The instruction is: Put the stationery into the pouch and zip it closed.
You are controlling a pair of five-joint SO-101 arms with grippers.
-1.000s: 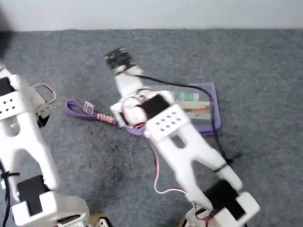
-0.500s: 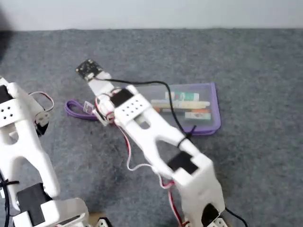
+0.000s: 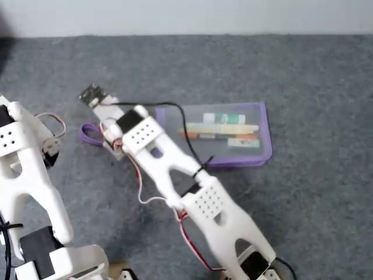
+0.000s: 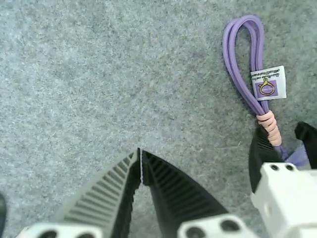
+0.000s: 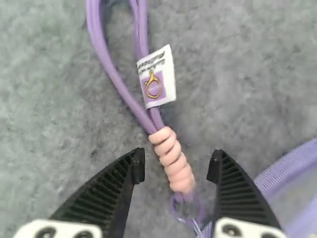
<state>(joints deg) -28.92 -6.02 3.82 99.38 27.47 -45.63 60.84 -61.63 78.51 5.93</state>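
On grey carpet, below a pale wall, lies the pouch.

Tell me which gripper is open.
The right gripper, spread either side of the pink coil on the strap; the left gripper is shut, over bare carpet.

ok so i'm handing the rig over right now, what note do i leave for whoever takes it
Right gripper: open, jaws either side of the pink coil on the purple strap loop at the pouch's end, not closed on it.
Left gripper: shut, holding nothing, over bare grey carpet beside the loop.
Pouch: flat on the carpet, with stationery visible inside through its clear face.
Done: the stationery looks loaded.
Left: these views don't show whether the zip is fully closed. Check it and finish zipping if needed.
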